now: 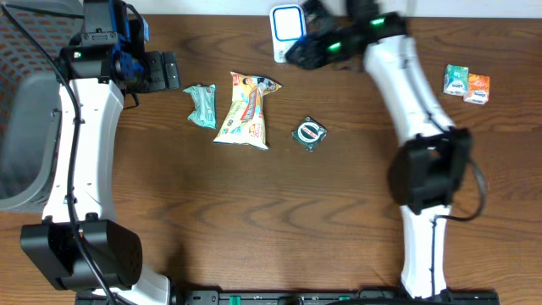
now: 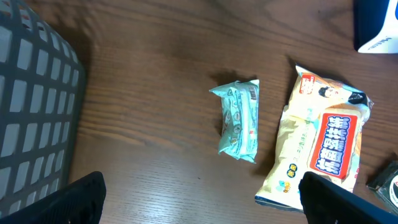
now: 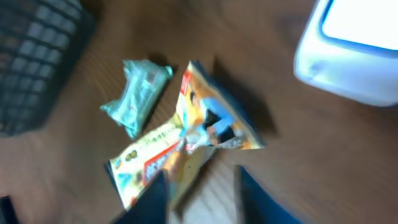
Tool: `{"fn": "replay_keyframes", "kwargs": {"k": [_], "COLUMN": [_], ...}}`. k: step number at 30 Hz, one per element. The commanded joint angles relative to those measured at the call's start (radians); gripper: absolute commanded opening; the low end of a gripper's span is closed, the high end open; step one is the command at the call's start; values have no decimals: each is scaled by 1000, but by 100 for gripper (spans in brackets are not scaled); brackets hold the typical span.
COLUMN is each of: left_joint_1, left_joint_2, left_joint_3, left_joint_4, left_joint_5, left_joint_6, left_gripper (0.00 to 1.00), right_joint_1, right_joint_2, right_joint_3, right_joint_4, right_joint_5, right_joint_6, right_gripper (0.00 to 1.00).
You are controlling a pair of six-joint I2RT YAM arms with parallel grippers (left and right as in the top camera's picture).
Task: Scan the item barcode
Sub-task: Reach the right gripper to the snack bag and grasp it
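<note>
Five packaged goods are lying on the dark wooden surface (image 1: pixel 356 220). There is one yellow crinkled snack bag with a red label (image 1: pixel 244 110), one small teal plastic packet (image 1: pixel 201 105) just beside it on the side nearer the left edge, and one square dark-and-teal pack (image 1: pixel 309 134) near the middle. Two small cartons, one blue-white (image 1: pixel 456 80) and one orange (image 1: pixel 478 88), are touching each other near the right edge. One white scanner with a blue frame (image 1: pixel 288 25) is sitting at the far edge, and one grey mesh basket (image 1: pixel 21 127) is filling the left edge. The left end effector (image 2: pixel 205 198) is hanging between the basket and the teal packet, fingers spread wide with nothing between them. The right end effector (image 3: pixel 208 199) is hovering close to the scanner. Its fingers are showing a gap, but they are too blurred to tell how wide.
</note>
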Motion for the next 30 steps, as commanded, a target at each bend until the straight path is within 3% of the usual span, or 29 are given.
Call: {"fn": "replay_keyframes", "kwargs": {"k": [1, 7, 14, 25, 30], "left_joint_1": [-2, -2, -2, -2, -2], "left_joint_2": [-2, -2, -2, -2, -2], "left_joint_3": [-4, -4, -4, -4, -4], "left_joint_4": [-6, -6, -6, -6, -6], "left_joint_5": [-2, -2, -2, -2, -2], "left_joint_6": [13, 13, 13, 13, 13], "left_gripper": [98, 98, 98, 98, 98], "right_joint_1": [100, 235, 318, 335, 335], "right_joint_2": [47, 57, 58, 58, 50], "right_joint_3": [-4, -4, -41, -275, -302], "right_joint_4": [-2, -60, -98, -16, -56], "right_joint_5": [194, 449, 637, 562, 546], "right_joint_6": [60, 94, 97, 122, 128], "right_gripper": [15, 6, 5, 1, 1]}}
